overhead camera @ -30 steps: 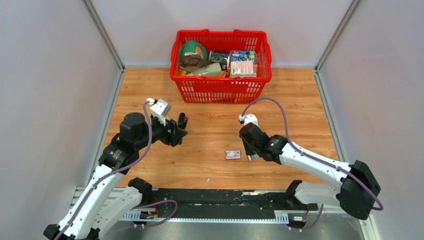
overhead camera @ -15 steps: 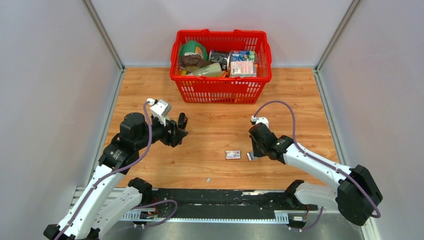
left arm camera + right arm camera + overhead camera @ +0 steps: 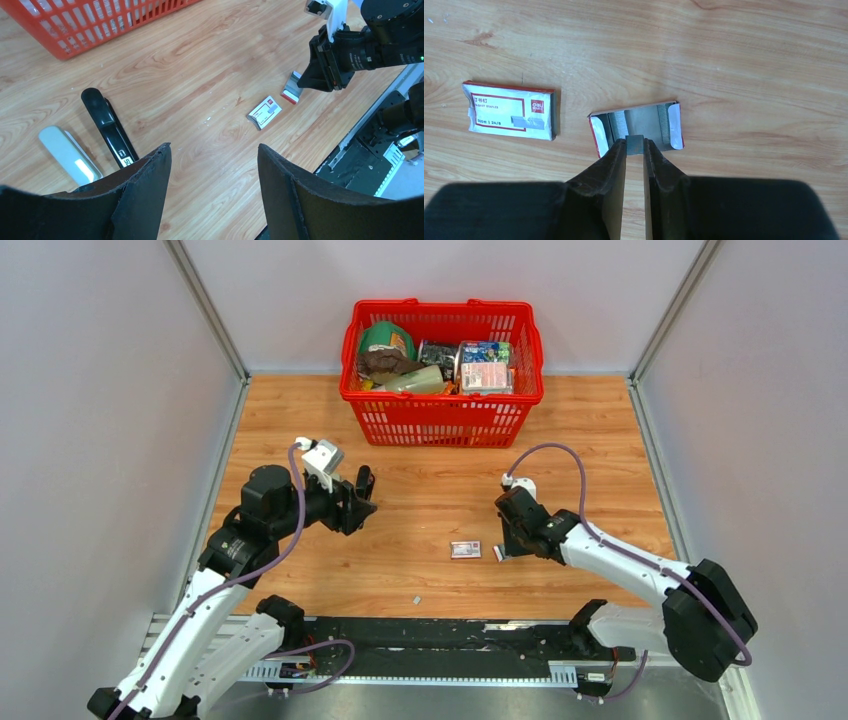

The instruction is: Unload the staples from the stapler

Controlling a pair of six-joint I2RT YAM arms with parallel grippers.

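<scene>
The black stapler (image 3: pixel 109 127) lies closed on the wood under my left gripper, with a separate pale object beside it. My left gripper (image 3: pixel 214 146) hangs open above the table with nothing between its fingers; in the top view it (image 3: pixel 362 495) covers the stapler. My right gripper (image 3: pixel 634 141) is shut on a short grey strip of staples (image 3: pixel 634 145). Its tips stand over an open staple tray (image 3: pixel 636 124), which also shows in the top view (image 3: pixel 498 553).
A closed printed staple box (image 3: pixel 511 110) lies left of the tray. A red basket (image 3: pixel 442 430) full of groceries stands at the back. A tiny grey piece (image 3: pixel 416 598) lies near the front edge. Grey walls close in both sides.
My right arm has shifted slightly to the right, with its tips staying over the tray. The left arm has not moved.
</scene>
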